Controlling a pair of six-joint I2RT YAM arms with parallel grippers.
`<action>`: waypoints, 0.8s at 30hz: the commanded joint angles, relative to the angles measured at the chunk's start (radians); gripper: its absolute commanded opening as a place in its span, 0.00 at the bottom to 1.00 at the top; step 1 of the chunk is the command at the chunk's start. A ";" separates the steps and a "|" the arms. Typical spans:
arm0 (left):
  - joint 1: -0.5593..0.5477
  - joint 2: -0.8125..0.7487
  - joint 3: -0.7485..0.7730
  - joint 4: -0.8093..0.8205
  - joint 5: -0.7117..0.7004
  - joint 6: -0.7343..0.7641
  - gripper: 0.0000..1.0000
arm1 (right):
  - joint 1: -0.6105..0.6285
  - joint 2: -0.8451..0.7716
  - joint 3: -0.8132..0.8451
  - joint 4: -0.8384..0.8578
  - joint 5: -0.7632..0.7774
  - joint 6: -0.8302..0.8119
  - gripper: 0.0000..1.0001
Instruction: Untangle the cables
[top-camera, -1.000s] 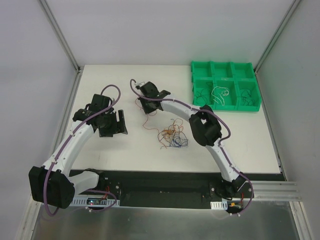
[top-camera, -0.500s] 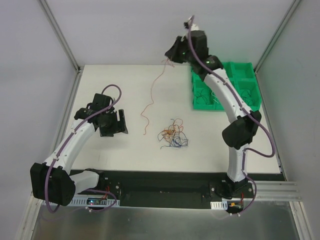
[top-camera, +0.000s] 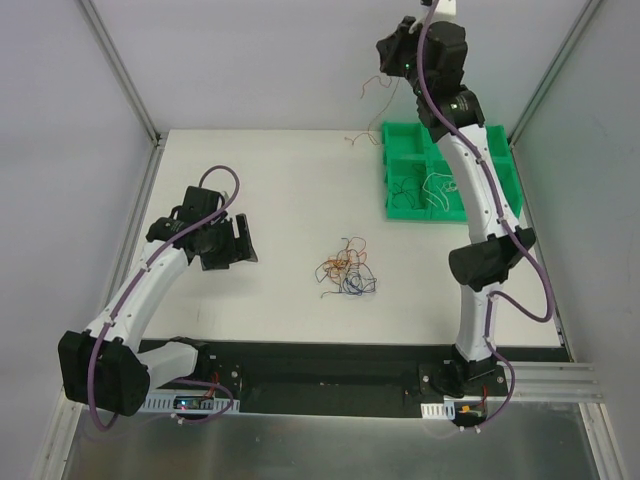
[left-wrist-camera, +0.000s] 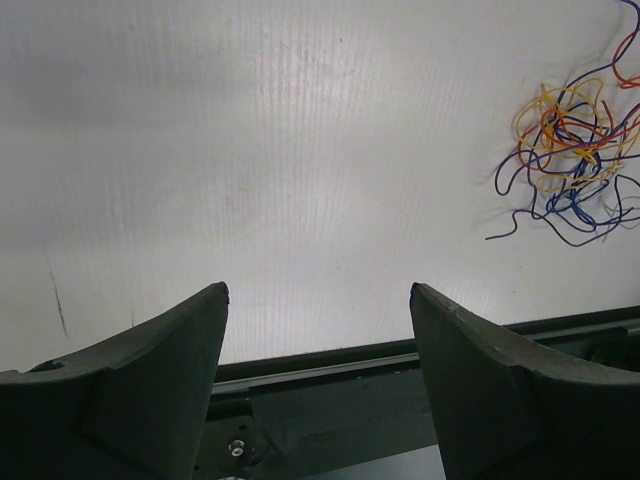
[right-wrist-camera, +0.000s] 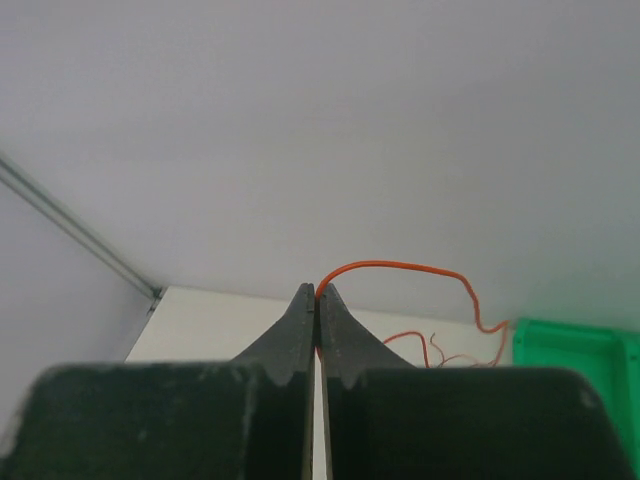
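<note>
Right gripper (right-wrist-camera: 316, 291) pinched tight on orange cable (right-wrist-camera: 400, 265), held high; should lower its trailing tail fully into green tray (top-camera: 398, 130) before release; left gripper (left-wrist-camera: 318, 290) spread, empty.

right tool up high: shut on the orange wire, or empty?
Shut on the orange wire. In the wrist view the right tool has its jaws pressed together, and the wire loops out from between their tips.

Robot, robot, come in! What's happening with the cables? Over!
Right tool shut on orange cable, raised high. Left tool open, empty. Knot on table. Nothing blocking.
</note>
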 joint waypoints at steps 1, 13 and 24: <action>0.002 0.009 0.010 0.015 0.022 -0.027 0.72 | -0.063 0.018 0.171 0.155 0.084 -0.096 0.00; 0.002 0.065 0.057 0.015 0.031 -0.032 0.73 | -0.130 -0.029 0.182 0.339 0.099 -0.113 0.00; 0.002 0.051 0.041 0.038 0.094 -0.024 0.77 | -0.157 0.003 0.176 0.345 0.088 -0.116 0.00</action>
